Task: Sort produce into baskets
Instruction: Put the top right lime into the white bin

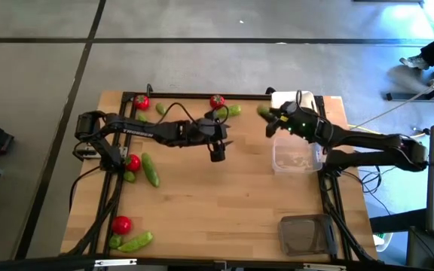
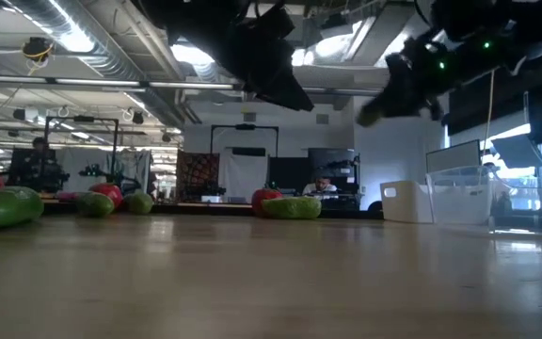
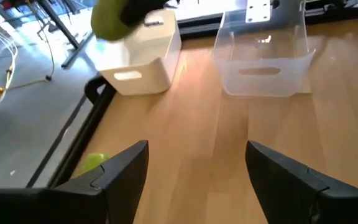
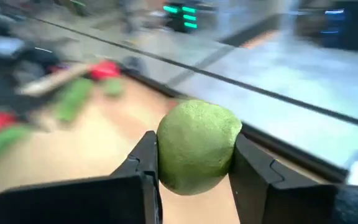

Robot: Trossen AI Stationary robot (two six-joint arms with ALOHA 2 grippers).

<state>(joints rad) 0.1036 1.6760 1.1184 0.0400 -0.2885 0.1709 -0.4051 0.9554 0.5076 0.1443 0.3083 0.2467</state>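
Green and round, a lime (image 4: 197, 146) is clamped between the right gripper's (image 1: 271, 120) fingers in the air just beside the white basket (image 1: 286, 100), while the left gripper (image 1: 217, 150) is held open and empty mid-table.

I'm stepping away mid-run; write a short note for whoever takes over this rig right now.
Right gripper: shut on a lime, raised near the white basket.
Left gripper: open, empty, raised over mid-table.
Baskets: white and clear basket at the right edge, grey basket at the near right corner.
Done: clear basket looks empty, nothing sorted into it yet.
Left: tomatoes, pods and limes scattered along the left and far edges.
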